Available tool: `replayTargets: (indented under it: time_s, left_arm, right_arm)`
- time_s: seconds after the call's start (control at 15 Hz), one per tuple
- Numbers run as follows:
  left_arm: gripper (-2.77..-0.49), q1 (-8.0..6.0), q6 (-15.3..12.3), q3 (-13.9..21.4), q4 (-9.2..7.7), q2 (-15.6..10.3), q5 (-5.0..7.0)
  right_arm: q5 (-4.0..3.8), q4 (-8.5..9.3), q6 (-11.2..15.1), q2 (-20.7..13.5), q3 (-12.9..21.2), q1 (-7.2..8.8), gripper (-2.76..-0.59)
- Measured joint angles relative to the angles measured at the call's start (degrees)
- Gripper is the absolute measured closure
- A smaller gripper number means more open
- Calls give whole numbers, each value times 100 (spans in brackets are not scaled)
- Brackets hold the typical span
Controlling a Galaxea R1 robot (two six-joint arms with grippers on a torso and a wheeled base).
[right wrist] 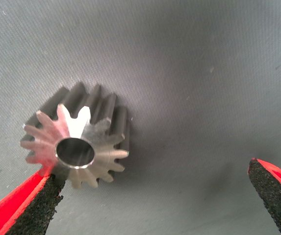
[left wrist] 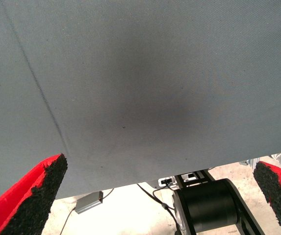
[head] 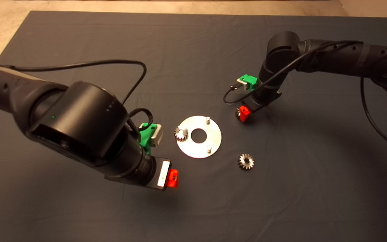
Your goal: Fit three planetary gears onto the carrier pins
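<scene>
The right tool (head: 244,113) hangs low over the table (head: 297,188), jaws wide and empty, with a loose gear (right wrist: 76,143) not yet between its fingers but partly under one fingertip and far from the other. To grip it well, I judge the tool should shift sideways to centre the gear, then close across the teeth, keeping the bore upright for the pin.

The disc (head: 199,136) lies near this tool, carrying one seated gear (head: 181,133) and two bare pins (head: 207,119). A third gear (head: 246,161) lies beside the disc. The left tool (left wrist: 145,205) hovers wide, holding nothing.
</scene>
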Motion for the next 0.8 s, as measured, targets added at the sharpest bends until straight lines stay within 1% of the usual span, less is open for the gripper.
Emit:
replayTargets:
  time_s: [0.07,0.13,0.4,0.6,0.8]
  left_arm:
    - [-275,0,0,0,0,0,-2]
    - [-275,2,0,0,0,0,0]
    - [-275,0,0,-2,0,0,0]
    - [-275,2,0,-2,0,12,-1]
    - [-275,18,0,-2,0,12,0]
  right_arm:
    - [2,104,5,1,-45,0,-275]
    - [2,158,17,0,-78,0,-275]
    - [0,215,22,33,-107,0,-275]
    - [-1,256,13,188,-107,0,-275]
    - [7,271,-2,389,-107,2,-269]
